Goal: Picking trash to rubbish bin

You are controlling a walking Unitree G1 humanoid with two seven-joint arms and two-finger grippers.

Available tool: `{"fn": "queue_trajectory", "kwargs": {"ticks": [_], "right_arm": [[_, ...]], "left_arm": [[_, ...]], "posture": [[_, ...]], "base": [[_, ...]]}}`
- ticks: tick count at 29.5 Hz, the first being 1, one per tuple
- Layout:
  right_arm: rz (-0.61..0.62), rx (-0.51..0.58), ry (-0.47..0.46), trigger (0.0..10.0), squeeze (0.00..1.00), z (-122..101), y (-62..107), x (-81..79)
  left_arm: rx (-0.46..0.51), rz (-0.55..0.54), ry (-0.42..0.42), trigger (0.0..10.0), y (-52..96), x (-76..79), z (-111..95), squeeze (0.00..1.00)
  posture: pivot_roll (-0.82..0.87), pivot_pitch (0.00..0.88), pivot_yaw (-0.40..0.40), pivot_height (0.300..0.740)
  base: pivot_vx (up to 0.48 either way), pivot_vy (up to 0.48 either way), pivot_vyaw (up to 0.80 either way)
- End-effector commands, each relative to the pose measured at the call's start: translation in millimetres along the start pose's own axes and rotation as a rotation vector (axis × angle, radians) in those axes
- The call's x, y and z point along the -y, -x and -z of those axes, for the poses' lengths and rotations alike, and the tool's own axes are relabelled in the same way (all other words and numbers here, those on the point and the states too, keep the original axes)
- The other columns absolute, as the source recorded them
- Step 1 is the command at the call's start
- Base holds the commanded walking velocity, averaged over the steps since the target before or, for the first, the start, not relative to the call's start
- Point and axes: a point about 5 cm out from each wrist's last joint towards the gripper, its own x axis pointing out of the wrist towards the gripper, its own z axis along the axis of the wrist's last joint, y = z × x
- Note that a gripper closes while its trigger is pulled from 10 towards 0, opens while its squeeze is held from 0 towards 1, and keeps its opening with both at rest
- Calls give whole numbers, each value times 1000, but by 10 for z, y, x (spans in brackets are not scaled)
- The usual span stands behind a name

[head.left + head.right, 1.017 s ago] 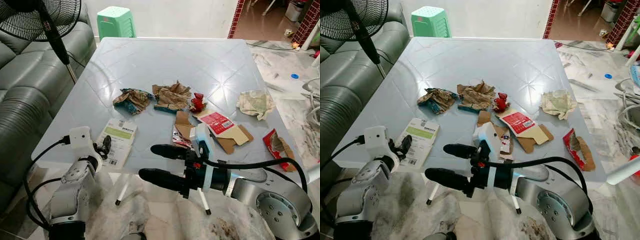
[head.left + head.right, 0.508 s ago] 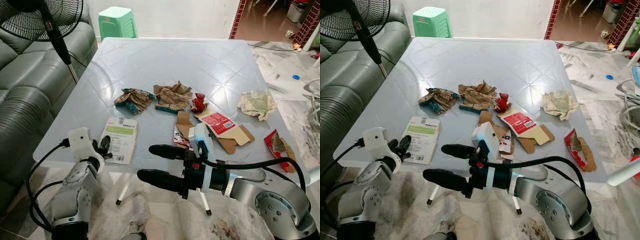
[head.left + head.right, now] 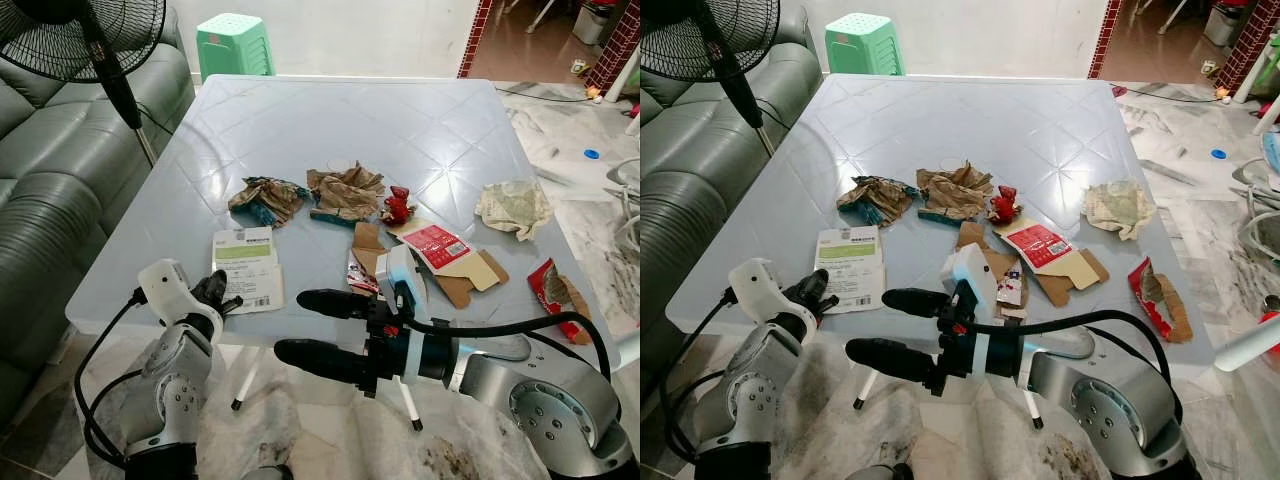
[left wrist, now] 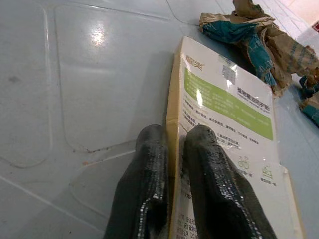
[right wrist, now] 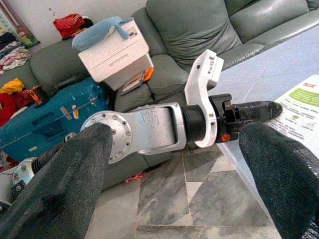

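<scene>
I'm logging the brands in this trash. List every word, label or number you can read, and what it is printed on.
Nothing can be quoted with certainty.
White and green flat box, clamped at its edge by the left tool: lines of characters on and below the green band, a barcode in the eye views; all too blurred to read.
Red and white carton: white label print, too small to read.
Red wrapper: no legible text.
Crumpled brown paper: no legible text.

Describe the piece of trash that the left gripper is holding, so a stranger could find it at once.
On the pale blue table, look at the near edge on the sofa side. The flat white carton with a green band lies there, pinched by the left gripper; its neighbours are crumpled.
</scene>
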Motion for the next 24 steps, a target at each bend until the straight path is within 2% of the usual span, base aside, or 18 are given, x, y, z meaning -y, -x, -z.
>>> {"fn": "queue_trajectory", "kwargs": {"ticks": [1,10,16,21,24], "right_arm": [[-5,0,-2,10000,0,-3,12,-11],[-1,-2,-1,10000,0,-1,16,-3],[3,-3,-3,10000,0,13,19,-3],[3,-2,-4,10000,0,19,12,-5],[7,-1,-2,10000,0,18,8,6]], "left_arm": [[6,-14,28,0,-5,-10,-7,0],[60,-21,101,0,-5,6,-80,0],[104,-4,101,0,5,57,-175,0],[177,42,79,0,27,150,-302,0],[272,119,-5,0,71,297,-449,0]], "posture": [[-63,91,0,740],[-64,91,-2,740],[-62,91,0,740],[-59,90,1,740],[-58,88,1,740]], "base": [[0,0,0],[0,0,0],[0,0,0],[0,0,0],[0,0,0]]}}
